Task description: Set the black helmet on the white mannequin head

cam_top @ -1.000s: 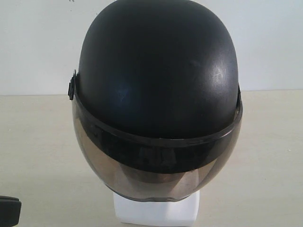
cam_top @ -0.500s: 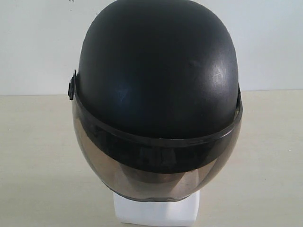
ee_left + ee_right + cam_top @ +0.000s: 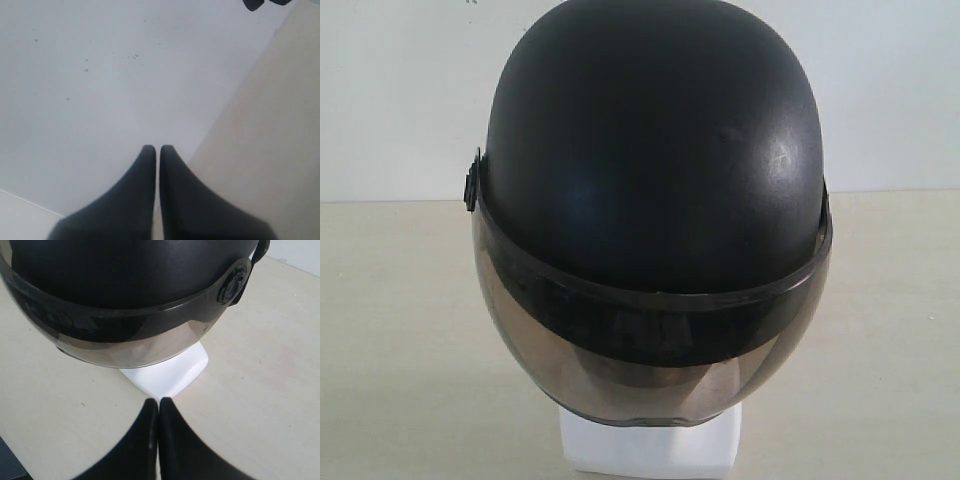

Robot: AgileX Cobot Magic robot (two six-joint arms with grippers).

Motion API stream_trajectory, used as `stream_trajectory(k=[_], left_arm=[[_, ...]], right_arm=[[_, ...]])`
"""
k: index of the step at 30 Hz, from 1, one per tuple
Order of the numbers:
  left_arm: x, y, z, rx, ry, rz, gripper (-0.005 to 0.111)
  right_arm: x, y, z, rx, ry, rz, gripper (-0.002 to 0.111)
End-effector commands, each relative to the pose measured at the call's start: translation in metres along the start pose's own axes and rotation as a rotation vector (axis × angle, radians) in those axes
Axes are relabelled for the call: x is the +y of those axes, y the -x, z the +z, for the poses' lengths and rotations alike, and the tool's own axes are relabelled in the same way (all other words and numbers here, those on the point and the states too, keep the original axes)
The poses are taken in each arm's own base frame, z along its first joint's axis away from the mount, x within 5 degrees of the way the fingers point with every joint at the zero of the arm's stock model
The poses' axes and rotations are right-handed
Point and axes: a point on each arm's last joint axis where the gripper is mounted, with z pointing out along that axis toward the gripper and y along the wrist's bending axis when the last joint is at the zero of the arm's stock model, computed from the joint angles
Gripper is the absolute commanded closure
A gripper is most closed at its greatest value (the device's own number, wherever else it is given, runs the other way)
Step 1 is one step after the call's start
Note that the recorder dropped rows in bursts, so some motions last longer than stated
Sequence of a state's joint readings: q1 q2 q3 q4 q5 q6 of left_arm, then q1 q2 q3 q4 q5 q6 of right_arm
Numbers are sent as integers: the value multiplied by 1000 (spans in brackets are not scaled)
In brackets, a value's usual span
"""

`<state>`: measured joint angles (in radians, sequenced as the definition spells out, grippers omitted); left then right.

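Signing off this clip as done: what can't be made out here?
Face of the white mannequin head: hidden by the black helmet and its visor, exterior and right wrist views; only the neck base shows.
How the helmet sits on the crown: hidden by its shell.
Dark shape, left wrist view: cut off by the picture's edge.

Face of white mannequin head (image 3: 650, 452) hidden by black helmet (image 3: 655, 150); faint thru visor (image 3: 650, 375), maybe.
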<state>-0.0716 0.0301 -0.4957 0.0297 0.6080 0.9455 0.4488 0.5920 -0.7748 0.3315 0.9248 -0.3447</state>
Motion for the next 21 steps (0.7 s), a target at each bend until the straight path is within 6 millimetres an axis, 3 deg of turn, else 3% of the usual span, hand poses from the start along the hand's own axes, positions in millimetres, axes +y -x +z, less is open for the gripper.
stream_trajectory(k=[1, 6, 11, 16, 21], left_arm=[[1, 1, -5, -38, 41, -61, 102], [1, -2, -3, -43, 61, -575, 102], [-21, -20, 16, -9, 55, -914, 102], [-60, -42, 40, -47, 35, -1008, 102], [-91, -60, 51, -32, 4, -1058, 102]], right_arm=[[0, 1, -2, -9, -1, -6, 109], [0, 1, -2, -11, -2, -6, 109], [0, 1, -2, -9, -2, -5, 109], [0, 1, -2, -9, -2, -5, 109], [0, 1, -2, -9, -2, -3, 109]])
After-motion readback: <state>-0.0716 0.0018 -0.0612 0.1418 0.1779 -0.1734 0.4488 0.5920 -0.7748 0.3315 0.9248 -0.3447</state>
